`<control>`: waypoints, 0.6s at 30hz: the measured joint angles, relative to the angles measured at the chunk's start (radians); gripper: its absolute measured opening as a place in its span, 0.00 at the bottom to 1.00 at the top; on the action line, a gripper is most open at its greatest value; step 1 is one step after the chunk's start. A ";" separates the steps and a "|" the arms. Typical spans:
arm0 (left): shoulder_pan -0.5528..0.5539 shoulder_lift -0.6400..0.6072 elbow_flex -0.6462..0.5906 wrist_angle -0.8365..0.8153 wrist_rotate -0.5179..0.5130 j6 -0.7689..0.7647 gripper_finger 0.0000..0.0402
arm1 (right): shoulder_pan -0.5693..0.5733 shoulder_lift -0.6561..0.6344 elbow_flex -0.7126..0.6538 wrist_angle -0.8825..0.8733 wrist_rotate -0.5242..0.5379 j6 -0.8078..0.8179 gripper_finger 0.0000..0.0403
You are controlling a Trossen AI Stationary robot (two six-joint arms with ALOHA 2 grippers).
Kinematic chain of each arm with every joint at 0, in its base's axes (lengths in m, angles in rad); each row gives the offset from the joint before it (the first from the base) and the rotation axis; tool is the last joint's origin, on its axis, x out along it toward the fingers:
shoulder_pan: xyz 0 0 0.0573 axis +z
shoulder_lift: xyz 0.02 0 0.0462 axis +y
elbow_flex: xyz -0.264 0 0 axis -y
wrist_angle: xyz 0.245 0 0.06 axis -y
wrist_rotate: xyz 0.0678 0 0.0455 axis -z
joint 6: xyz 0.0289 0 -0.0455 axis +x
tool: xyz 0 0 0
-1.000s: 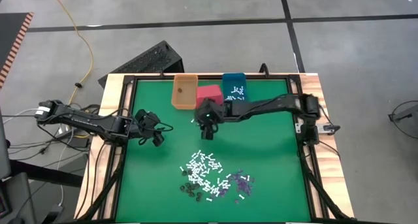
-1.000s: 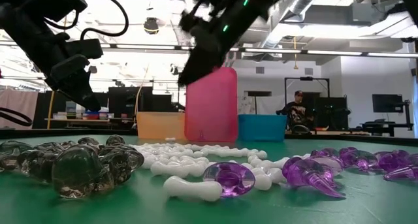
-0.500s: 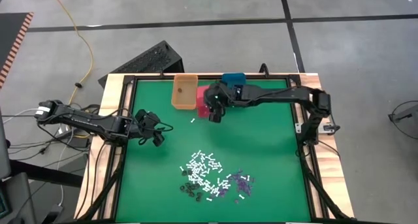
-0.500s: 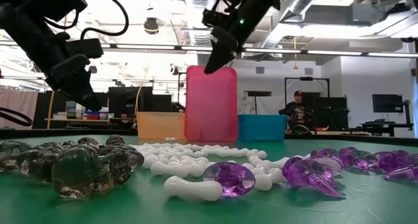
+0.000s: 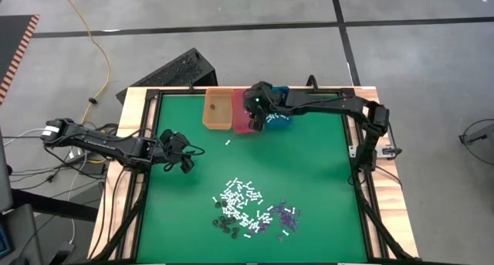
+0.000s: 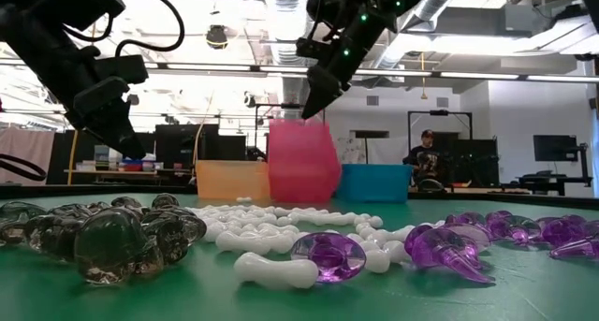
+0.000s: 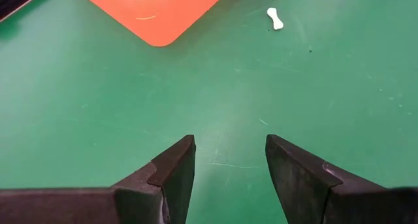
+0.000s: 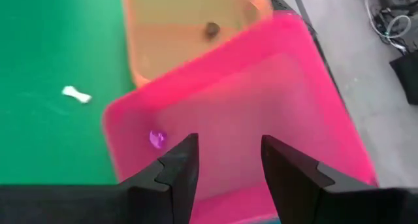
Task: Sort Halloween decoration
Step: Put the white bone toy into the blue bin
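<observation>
Right hand (image 5: 258, 113), open and empty, hovered over our pink bin (image 8: 261, 119); left hand (image 7: 228, 165) waited open, nearer the Halloween decoration (image 5: 251, 211) heaped toward the bench's (image 5: 316, 180) front edge.

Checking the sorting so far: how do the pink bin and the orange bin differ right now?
The pink bin holds a purple bit; the orange bin holds a dark bit. The right gripper hangs open over the pink bin; nothing hangs over the orange bin. In the low view the pink bin rises higher than the orange bin. Both stand side by side at the table's far edge.
</observation>
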 joint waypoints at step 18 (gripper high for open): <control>0.000 0.000 0.000 0.000 0.006 -0.005 0.45 | 0.073 0.028 0.000 0.064 -0.403 -0.004 0.48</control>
